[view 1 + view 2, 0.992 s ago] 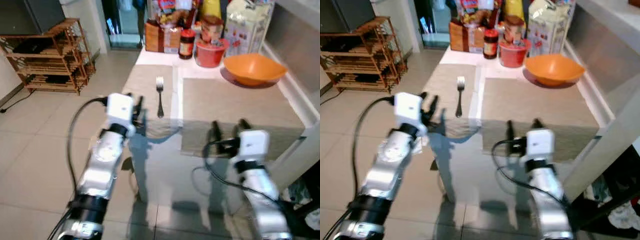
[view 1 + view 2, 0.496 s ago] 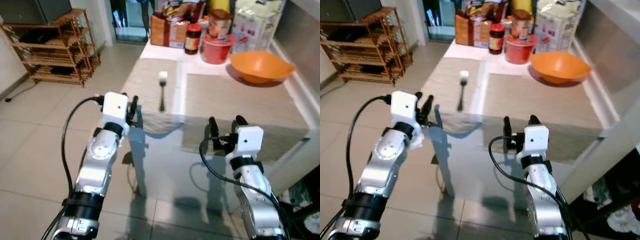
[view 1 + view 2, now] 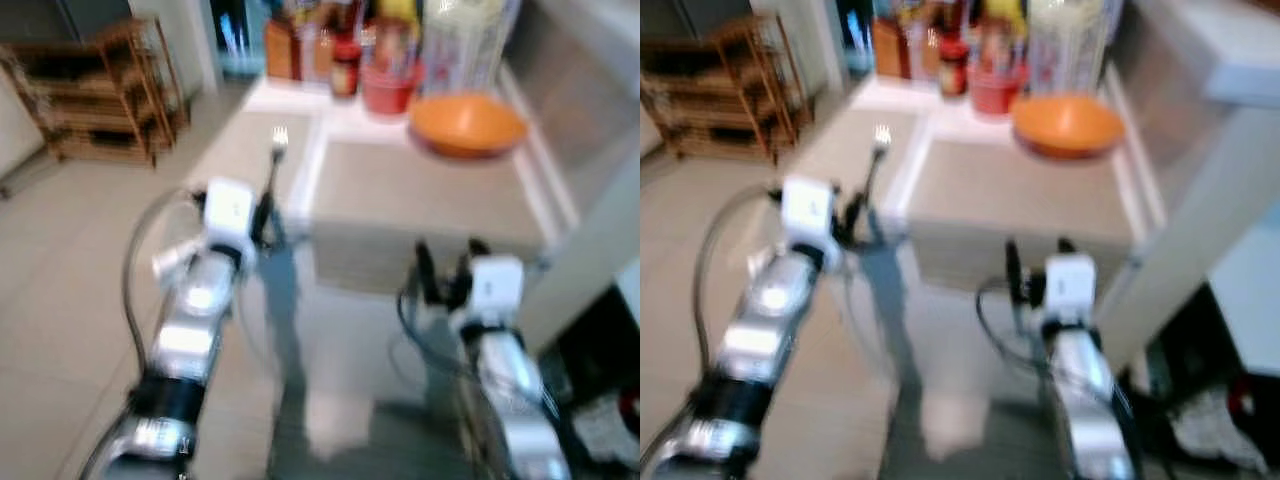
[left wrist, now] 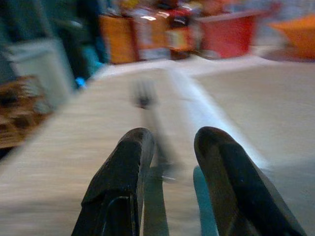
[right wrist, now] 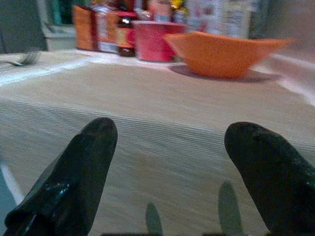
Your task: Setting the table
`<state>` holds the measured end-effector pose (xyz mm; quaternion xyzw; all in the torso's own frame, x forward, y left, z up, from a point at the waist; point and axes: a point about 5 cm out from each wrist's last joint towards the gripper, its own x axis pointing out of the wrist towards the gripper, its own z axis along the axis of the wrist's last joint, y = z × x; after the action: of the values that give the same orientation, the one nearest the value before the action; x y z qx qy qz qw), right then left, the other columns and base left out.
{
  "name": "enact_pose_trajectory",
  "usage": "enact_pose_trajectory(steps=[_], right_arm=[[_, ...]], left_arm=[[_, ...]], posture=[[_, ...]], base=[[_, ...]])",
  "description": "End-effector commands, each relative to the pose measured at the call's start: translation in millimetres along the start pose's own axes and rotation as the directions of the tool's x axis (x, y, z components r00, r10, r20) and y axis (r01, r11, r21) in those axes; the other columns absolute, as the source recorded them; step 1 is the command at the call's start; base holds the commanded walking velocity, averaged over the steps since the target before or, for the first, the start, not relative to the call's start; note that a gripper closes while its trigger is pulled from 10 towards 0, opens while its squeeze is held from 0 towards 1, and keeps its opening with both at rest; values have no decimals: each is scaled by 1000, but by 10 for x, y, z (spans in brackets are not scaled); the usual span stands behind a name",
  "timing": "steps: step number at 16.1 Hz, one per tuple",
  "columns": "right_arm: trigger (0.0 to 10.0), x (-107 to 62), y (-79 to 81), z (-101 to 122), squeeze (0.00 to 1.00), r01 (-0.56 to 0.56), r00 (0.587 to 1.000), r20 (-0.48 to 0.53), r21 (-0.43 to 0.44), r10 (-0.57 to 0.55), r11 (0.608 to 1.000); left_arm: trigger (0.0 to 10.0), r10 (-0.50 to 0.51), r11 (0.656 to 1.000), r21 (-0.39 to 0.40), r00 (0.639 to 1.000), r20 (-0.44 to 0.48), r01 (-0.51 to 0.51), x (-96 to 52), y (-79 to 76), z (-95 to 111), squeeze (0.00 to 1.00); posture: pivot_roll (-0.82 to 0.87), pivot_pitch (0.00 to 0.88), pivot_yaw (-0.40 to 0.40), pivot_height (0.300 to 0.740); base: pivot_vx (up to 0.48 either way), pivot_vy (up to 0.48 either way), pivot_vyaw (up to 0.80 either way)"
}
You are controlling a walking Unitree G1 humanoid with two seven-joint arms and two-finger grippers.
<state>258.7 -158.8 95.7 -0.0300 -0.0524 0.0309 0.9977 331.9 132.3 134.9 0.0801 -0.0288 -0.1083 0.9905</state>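
Fork [image 3: 275, 160] lies flat on the left placemat [image 3: 240, 150] on the tabletop [image 3: 300, 110], tines pointing away from the robot toward the far end, handle running back toward the near edge; head views are motion-blurred so detail is soft. Taking the fork as landmark: left end effector [image 3: 268, 215] sits just at the near end of the fork's handle, at the tabletop's near left edge, fingers [image 4: 123, 182] a narrow gap apart and clamped on nothing, the blurred fork seen straight ahead between them in the left wrist view; whether a fingertip touches the handle can't be told. Right of the fork is a second, larger placemat [image 3: 420, 200], the two mats separated by a pale strip of bare tabletop. Beyond that mat, far right of the fork, an orange bowl [image 3: 467, 122] sits upright. Past the fork's tines, at the far end, a cluster of jars, a red tub [image 3: 385, 92] and boxes, too blurred to read. Right end effector [image 3: 445, 268] is near the front edge of the right placemat, well apart from the fork, fingers [image 5: 74, 172] spread wide and empty, pointing across the mat at the bowl. Left of the fork, off the tabletop, a wooden rack [image 3: 100, 100] stands on the tiled floor [image 3: 60, 300].
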Motion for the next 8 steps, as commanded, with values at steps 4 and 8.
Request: enact_pose_trajectory(steps=[4,8], right_arm=[[10000,28,3,33,0,0,1000,8,4,0,1000],[10000,26,11,24,0,0,1000,5,5,0,1000]], left_arm=[[10000,42,999,5,999,27,-42,169,66,168,0],[10000,79,997,-11,995,58,-78,285,109,315,0]], posture=[[16,0,21,740],[11,0,27,740]], base=[[81,0,0],[480,0,0]])
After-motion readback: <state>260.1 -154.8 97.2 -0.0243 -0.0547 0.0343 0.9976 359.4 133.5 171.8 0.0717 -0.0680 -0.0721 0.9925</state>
